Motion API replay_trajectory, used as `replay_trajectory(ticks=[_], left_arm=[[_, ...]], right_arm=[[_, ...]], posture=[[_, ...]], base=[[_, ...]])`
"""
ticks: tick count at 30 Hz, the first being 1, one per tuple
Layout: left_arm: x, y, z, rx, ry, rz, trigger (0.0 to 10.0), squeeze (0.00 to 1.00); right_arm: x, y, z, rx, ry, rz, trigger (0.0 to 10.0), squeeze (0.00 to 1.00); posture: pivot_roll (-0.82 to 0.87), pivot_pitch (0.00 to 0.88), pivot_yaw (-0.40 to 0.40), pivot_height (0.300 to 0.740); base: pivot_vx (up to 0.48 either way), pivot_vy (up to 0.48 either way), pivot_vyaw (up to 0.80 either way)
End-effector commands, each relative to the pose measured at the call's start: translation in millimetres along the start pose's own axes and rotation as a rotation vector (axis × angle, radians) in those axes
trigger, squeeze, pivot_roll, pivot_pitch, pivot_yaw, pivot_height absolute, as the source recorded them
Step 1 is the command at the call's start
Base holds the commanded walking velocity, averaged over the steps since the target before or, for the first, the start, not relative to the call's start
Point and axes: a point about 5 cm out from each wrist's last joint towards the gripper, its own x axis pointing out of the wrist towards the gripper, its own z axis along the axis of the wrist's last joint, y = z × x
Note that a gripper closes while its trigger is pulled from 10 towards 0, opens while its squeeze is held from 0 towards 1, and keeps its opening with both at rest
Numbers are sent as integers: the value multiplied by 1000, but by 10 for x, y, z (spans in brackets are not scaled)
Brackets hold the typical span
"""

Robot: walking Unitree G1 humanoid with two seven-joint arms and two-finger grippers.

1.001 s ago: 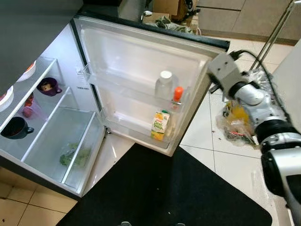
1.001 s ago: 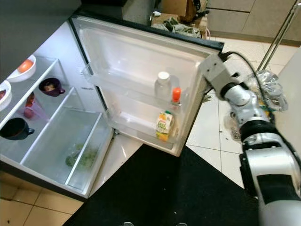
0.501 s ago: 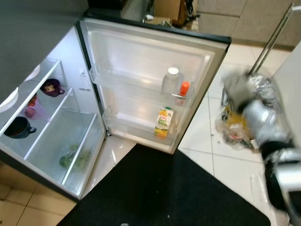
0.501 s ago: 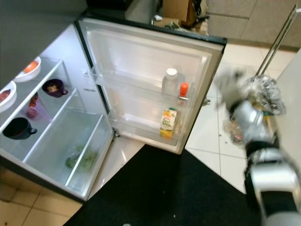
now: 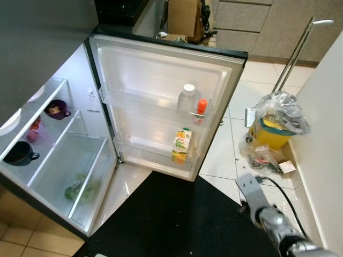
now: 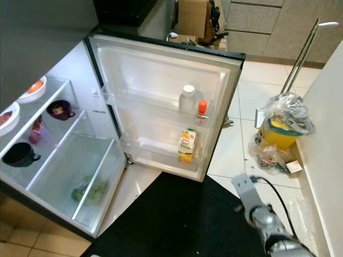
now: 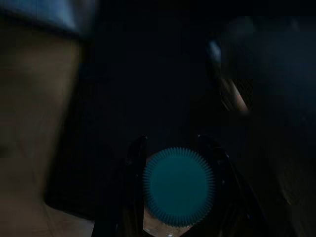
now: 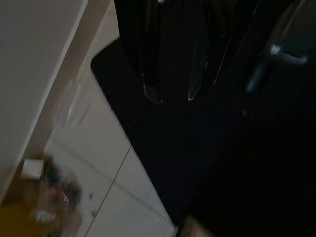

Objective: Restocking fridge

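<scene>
Fridge door (image 5: 161,80): swung wide open, inner side facing the camera, two door racks showing.
Upper door rack: clear bottle (image 5: 187,98) with white cap, upright; just beside it a small bottle (image 5: 201,109) with orange cap.
Lower door rack: juice carton (image 5: 181,145), upright, orange and green print, toward the rack's right end.
Fridge interior (image 5: 69,155): lit, glass shelves at left of the head views.
Shelves: dark mug (image 5: 20,153) on a lower shelf; purple cup (image 5: 56,108) further up with something inside; pink item (image 6: 37,133) between them, too small to identify; white bowls (image 6: 33,89) at the far left edge, one with orange contents.
Crisper drawer (image 5: 80,184): clear, some green vegetables inside.
Floor: pale tiles, black mat (image 5: 182,219) in front of the fridge.
Corner by the white wall: yellow bin (image 5: 270,131) lined with a clear plastic bag, more crumpled bags at its foot, a metal pole leaning above.
Right arm (image 5: 268,217): low at lower right, over the mat's edge, cable trailing behind.
Right gripper (image 8: 173,96): over the black mat, fingers parted a little, nothing between them.
Left gripper (image 7: 175,163): in deep shade, fingers closed around a bottle (image 7: 178,186) with a ribbed teal cap, cap facing the wrist camera.
</scene>
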Motion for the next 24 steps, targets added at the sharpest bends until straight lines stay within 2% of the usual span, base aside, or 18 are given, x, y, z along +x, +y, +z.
replay_trajectory(ticks=[1, 3, 4, 9, 10, 11, 13, 14, 15, 16, 17, 19, 21, 22, 24], left_arm=[[-20, 98, -14, 36, 0, 44, 10000, 0], [-26, 228, 35, 99, -4, 160, 10000, 0], [-26, 228, 35, 99, -4, 160, 10000, 0], [-33, 338, 101, 123, -19, 271, 10000, 0], [-29, 354, 138, 78, -37, 296, 10000, 0], [-22, 362, 179, -8, -57, 314, 10000, 0], [-22, 362, 179, -8, -57, 314, 10000, 0], [-17, 363, 205, -68, -70, 322, 10000, 0], [5, 317, 225, -209, -76, 289, 10000, 0], [26, 261, 243, -286, -77, 251, 10000, 0], [26, 261, 243, -286, -77, 251, 10000, 0], [55, 162, 264, -378, -75, 197, 10000, 0], [64, 121, 267, -391, -71, 178, 10000, 0], [78, 12, 232, -412, -44, 128, 10000, 0], [80, -21, 215, -411, -34, 113, 10000, 0]], right_arm=[[-43, 104, -243, 8, 89, 23, 10000, 0], [-148, 272, -602, 70, 191, 45, 10000, 0], [-148, 272, -602, 70, 191, 45, 10000, 0], [-261, 421, -881, 136, 269, 66, 10000, 0], [-297, 459, -959, 155, 294, 73, 10000, 0], [-330, 491, -1025, 175, 316, 77, 10000, 0], [-330, 491, -1025, 175, 316, 77, 10000, 0], [-348, 507, -1060, 188, 329, 79, 10000, 0], [-370, 534, -1104, 203, 347, 86, 10000, 0], [-386, 559, -1133, 211, 362, 95, 10000, 0], [-386, 559, -1133, 211, 362, 95, 10000, 0], [-401, 596, -1160, 212, 377, 108, 10000, 0], [-399, 603, -1157, 210, 378, 112, 10000, 0], [-375, 613, -1114, 219, 368, 117, 10000, 0], [-365, 613, -1095, 223, 364, 117, 10000, 0]], posture=[[-50, 46, -15, 740], [-61, 18, -25, 740], [-61, 18, -25, 740], [-71, 0, -33, 740], [-74, 0, -35, 740], [-76, 0, -36, 740], [-76, 0, -36, 740], [-77, 0, -37, 740], [-76, 0, -41, 740], [-75, 0, -42, 740], [-75, 0, -42, 740], [-79, 0, -41, 740], [-84, 0, -40, 740], [-87, 0, -42, 740], [-86, 0, -42, 740]], base=[[0, 0, 0], [0, 0, 0], [0, 0, 0], [0, 0, 0], [0, 0, 0], [0, 0, 0], [0, 0, 0], [0, 0, 0], [0, 0, 0], [0, 0, 0], [0, 0, 0], [0, 0, 0], [0, 0, 0], [0, 0, 0], [0, 0, 0]])
